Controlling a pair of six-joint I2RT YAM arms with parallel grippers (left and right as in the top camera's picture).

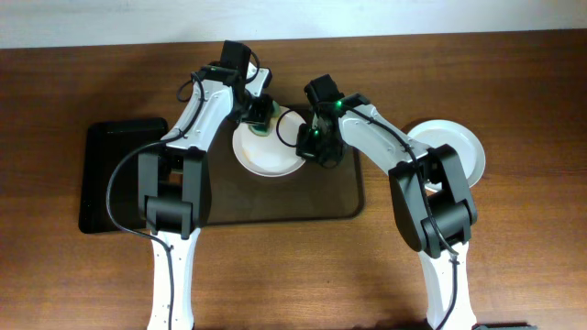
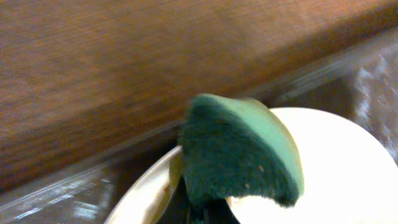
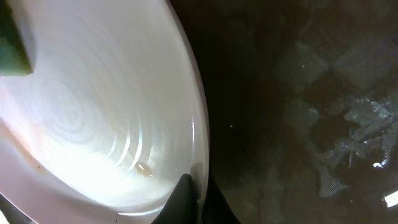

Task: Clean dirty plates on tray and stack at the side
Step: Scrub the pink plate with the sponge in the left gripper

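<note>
A white plate [image 1: 268, 156] lies on the brown tray [image 1: 275, 200], toward its back edge. My left gripper [image 1: 260, 117] is shut on a green sponge [image 2: 239, 152], which rests on the plate's far rim [image 2: 336, 174]. My right gripper [image 3: 198, 200] is shut on the plate's right rim [image 3: 93, 106], one finger inside and one outside. A small brown spot [image 3: 143, 168] sits on the plate near those fingers. On the table to the right of the tray lies more white plate [image 1: 454, 151]; I cannot tell how many are stacked there.
A smaller black tray [image 1: 119, 174] lies on the wooden table to the left of the brown tray. The brown tray's floor [image 3: 298, 124] looks wet and streaked. The back edge of the brown tray runs close behind both grippers.
</note>
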